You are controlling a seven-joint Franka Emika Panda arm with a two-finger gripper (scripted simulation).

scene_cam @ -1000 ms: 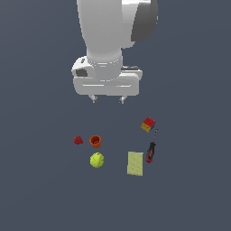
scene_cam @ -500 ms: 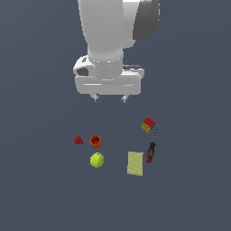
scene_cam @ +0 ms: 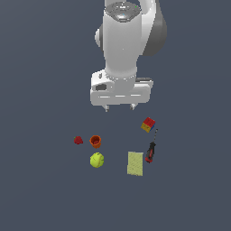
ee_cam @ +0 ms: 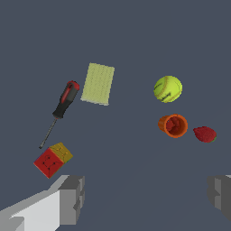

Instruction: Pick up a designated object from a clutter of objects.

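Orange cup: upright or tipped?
Upright. The orange cup stands upright, with its open mouth facing up in the wrist view.

Six single items, apparently: cube [scene_cam: 148, 124], cup [scene_cam: 95, 141], ball [scene_cam: 96, 159], strawberry [scene_cam: 78, 140], sponge [scene_cam: 135, 163], screwdriver [scene_cam: 150, 151].

Both renders are evenly and rather dimly lit, with a flat slate-grey ground that shows no cast shadows under any item. The glossy white robot arm housing [scene_cam: 121, 49] carries a soft highlight near its top and darker shading down its right flank in the exterior view. Edges are sharp in the wrist view, without blur or lens bending; the exterior view looks slightly soft and pixelated around the small objects.
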